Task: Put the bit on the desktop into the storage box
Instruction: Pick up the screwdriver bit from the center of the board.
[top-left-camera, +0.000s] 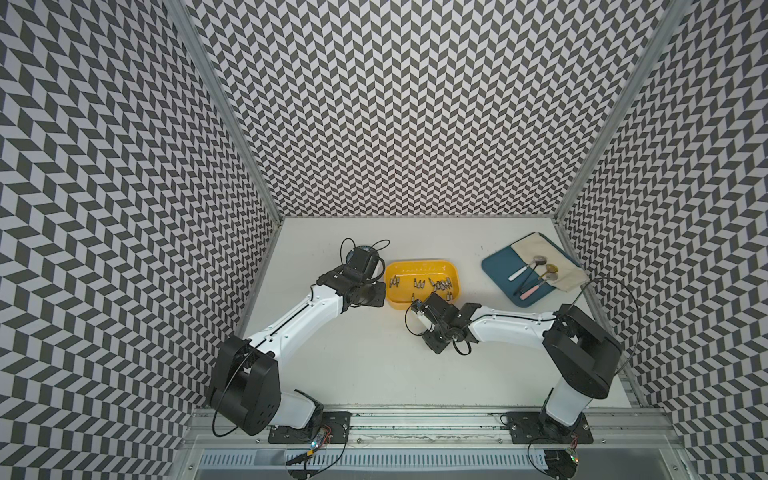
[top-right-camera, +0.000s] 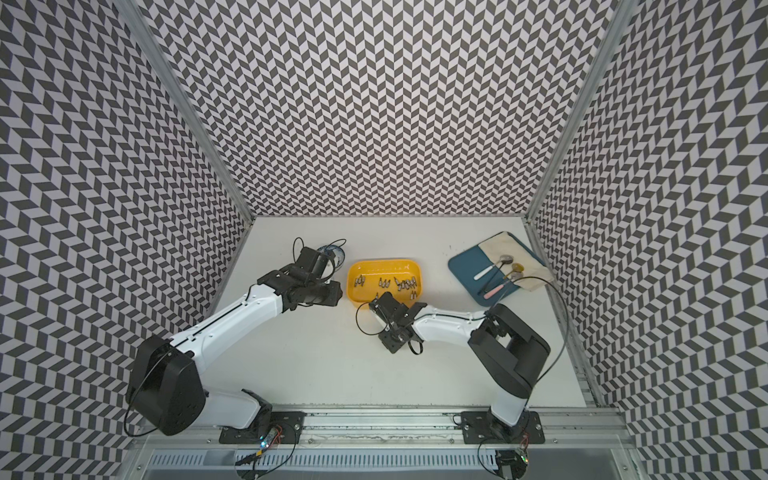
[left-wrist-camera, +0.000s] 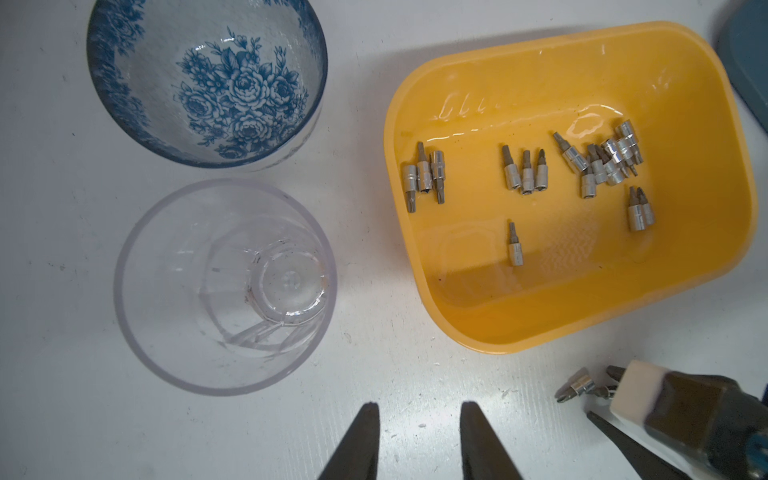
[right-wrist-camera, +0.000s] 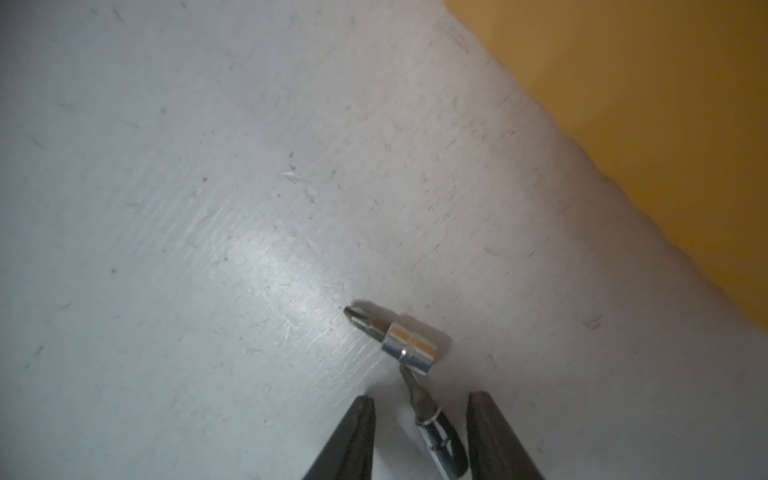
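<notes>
Screwdriver bit (right-wrist-camera: 436, 432) lies near the storage box (right-wrist-camera: 644, 124), between the parted jaws of the right gripper (right-wrist-camera: 420, 397). Left gripper (left-wrist-camera: 420, 405) gapes empty.

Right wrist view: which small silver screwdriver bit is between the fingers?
The shadowed steel bit inside the right gripper; the shiny bit lies past its tips.

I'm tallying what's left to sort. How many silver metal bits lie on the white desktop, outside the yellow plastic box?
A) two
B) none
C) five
A: one silver metal bit lies on the white desktop, and a second bit lies between the fingers of the right gripper, both outside the yellow plastic box.
</notes>
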